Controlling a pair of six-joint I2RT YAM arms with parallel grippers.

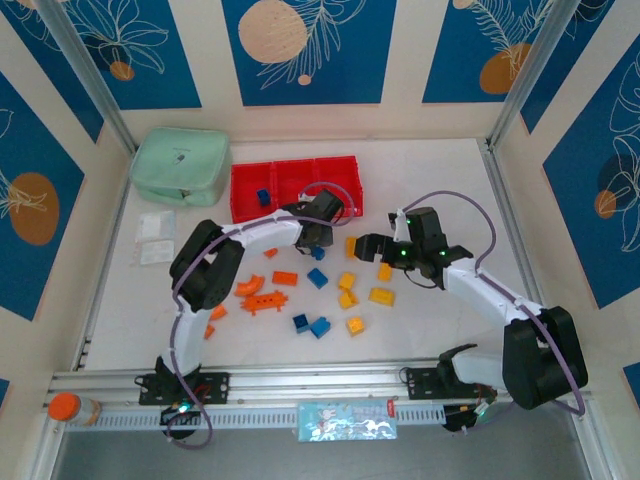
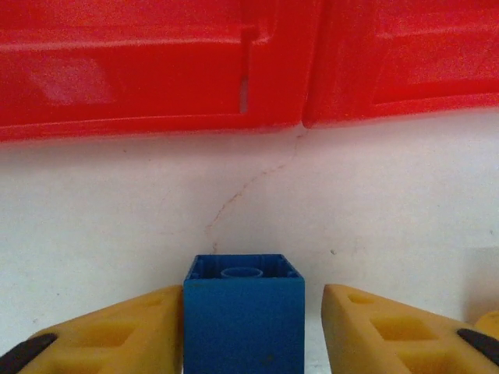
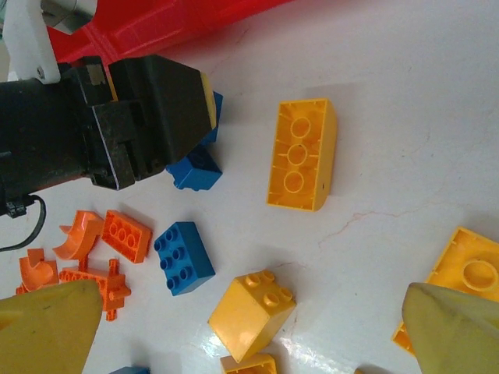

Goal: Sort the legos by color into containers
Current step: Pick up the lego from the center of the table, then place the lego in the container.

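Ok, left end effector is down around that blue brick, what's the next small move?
Probably close the left end effector fully: the blue brick sits between its fingers, one touching it, a gap at the other. Then lift toward the red containers.

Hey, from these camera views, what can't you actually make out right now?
- Left wrist view: the blue brick inside the left gripper is cut off by the bottom edge; its base is unseen.
- Top view: that gripper and its cable cover part of the red bins, hiding anything beneath.
- Right wrist view: a yellow brick is cut by the right edge and a finger of the right gripper.
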